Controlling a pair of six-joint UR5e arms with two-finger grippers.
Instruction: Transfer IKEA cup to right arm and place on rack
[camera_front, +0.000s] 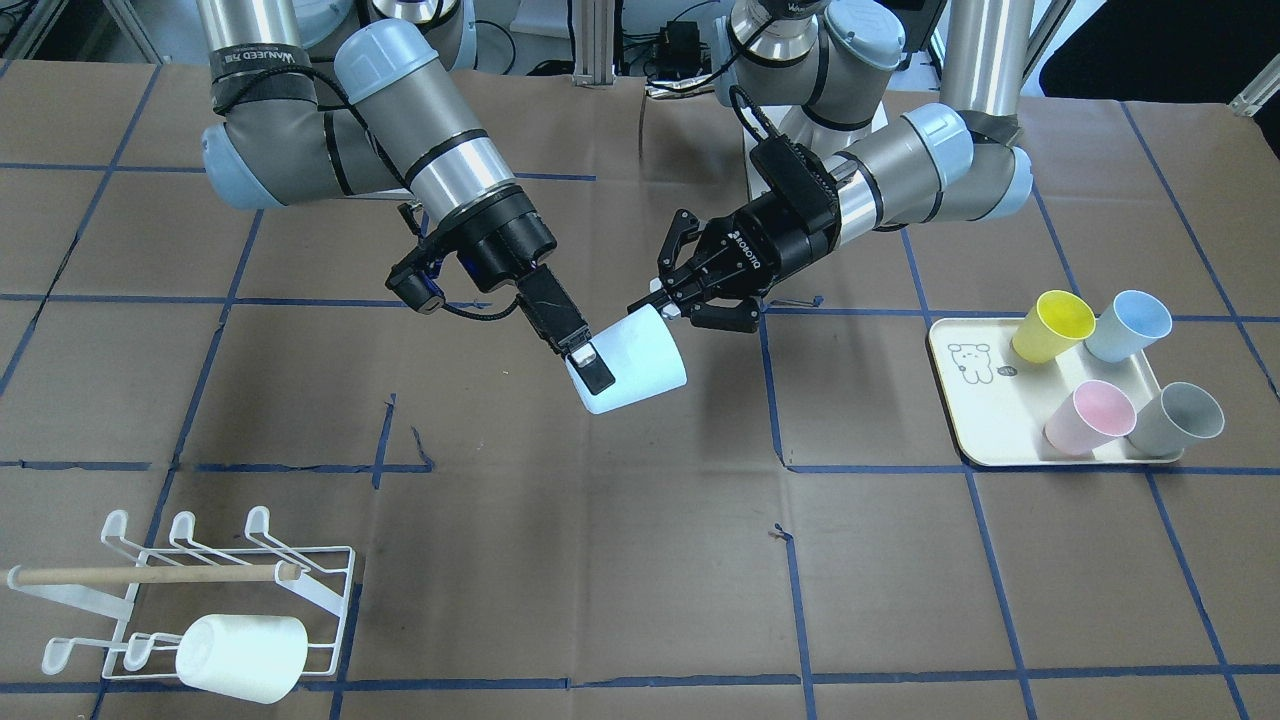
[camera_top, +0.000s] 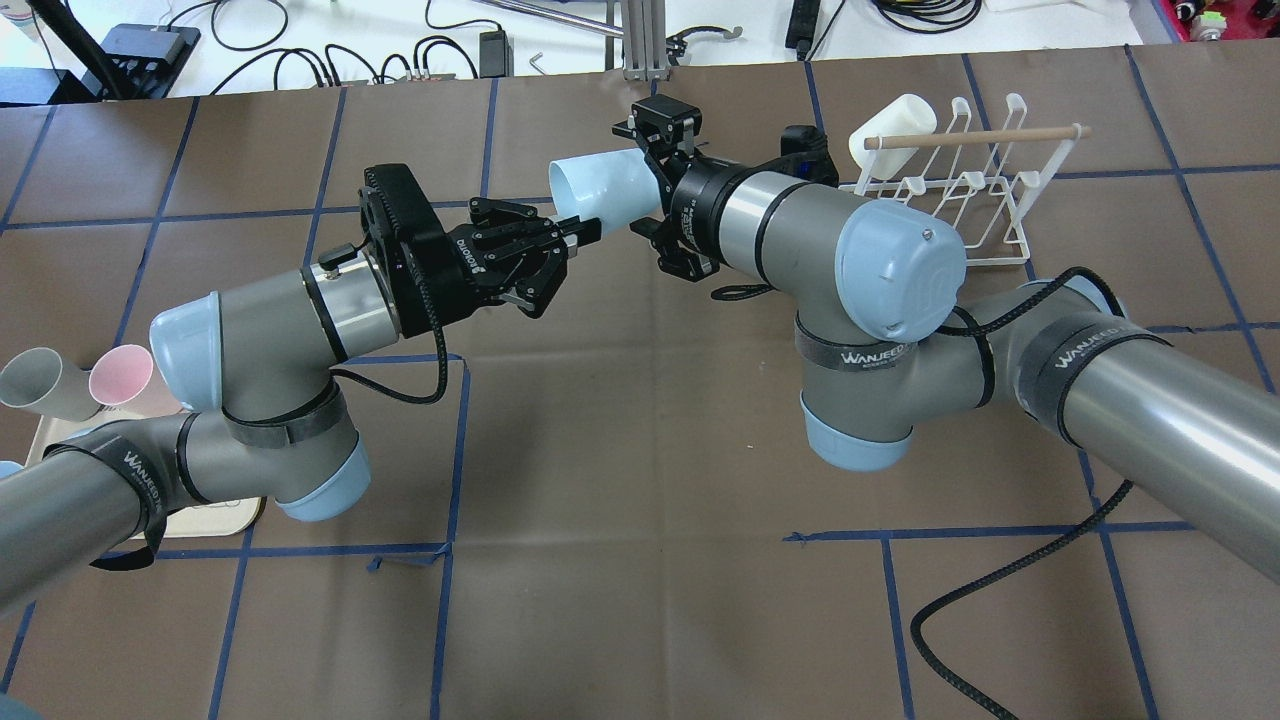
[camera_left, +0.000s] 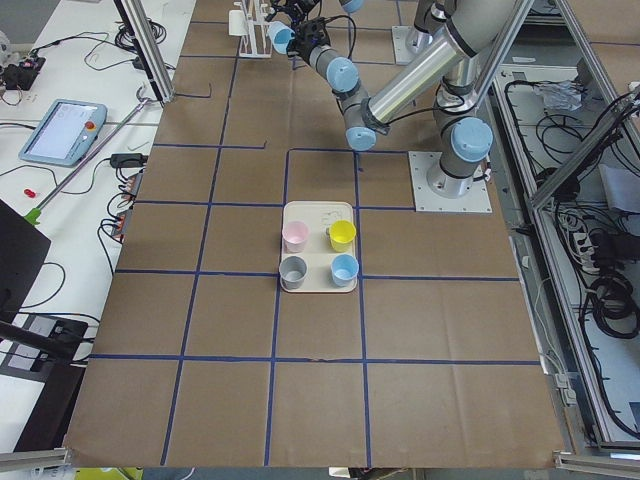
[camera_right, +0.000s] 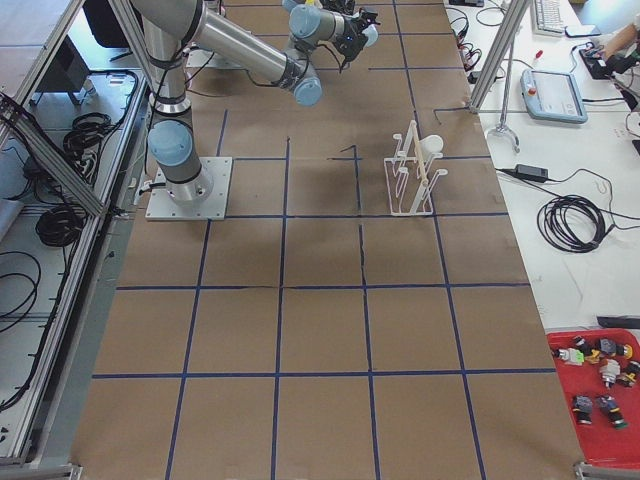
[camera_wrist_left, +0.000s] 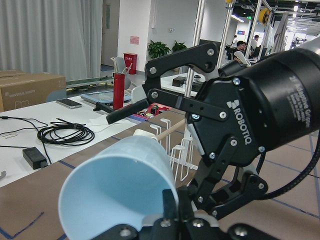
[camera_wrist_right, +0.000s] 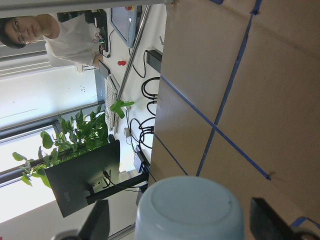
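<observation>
The pale blue cup (camera_front: 640, 355) hangs on its side in the air over the table's middle, between both grippers; it also shows in the overhead view (camera_top: 600, 182). My left gripper (camera_front: 657, 305) (camera_top: 587, 231) is shut on the cup's rim, with one finger (camera_wrist_left: 170, 202) inside the mouth. My right gripper (camera_front: 592, 378) (camera_top: 648, 185) straddles the cup's base end. In the right wrist view its fingers (camera_wrist_right: 97, 225) stand apart on both sides of the base (camera_wrist_right: 192, 210), so it is open. The white wire rack (camera_front: 215, 575) (camera_top: 965, 190) stands on my right.
A white cup (camera_front: 240, 657) (camera_top: 893, 122) sits on the rack's outer prong. The cream tray (camera_front: 975, 410) on my left holds yellow (camera_front: 1052, 325), blue (camera_front: 1127, 325), pink (camera_front: 1090, 417) and grey (camera_front: 1178, 420) cups. Blue tape lines cross the brown table.
</observation>
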